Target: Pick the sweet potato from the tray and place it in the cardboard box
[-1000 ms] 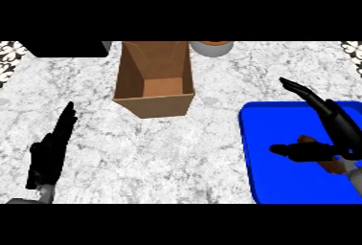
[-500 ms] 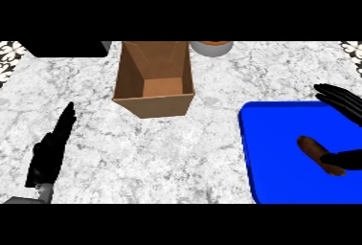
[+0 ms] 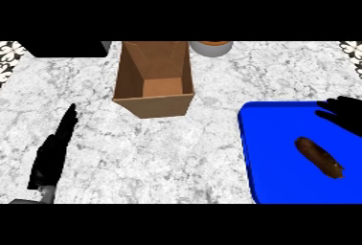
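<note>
Plainly, the sweet potato [image 3: 320,157] lies slantwise on the blue tray [image 3: 276,143], and neither hand touches it. The right hand [image 3: 344,113] hangs over the tray's far right corner, fingers spread, holding nothing. The left hand [image 3: 51,155] rests straight-fingered and empty at the marble counter's [image 3: 184,153] left. The open cardboard box [image 3: 152,104] stands upright, apart from the tray.

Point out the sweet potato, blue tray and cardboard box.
brown oblong sweet potato [image 3: 320,157], head view, its middle
flat blue tray [image 3: 272,143], head view, bare left part
open brown cardboard box [image 3: 154,105], head view, front wall
</note>
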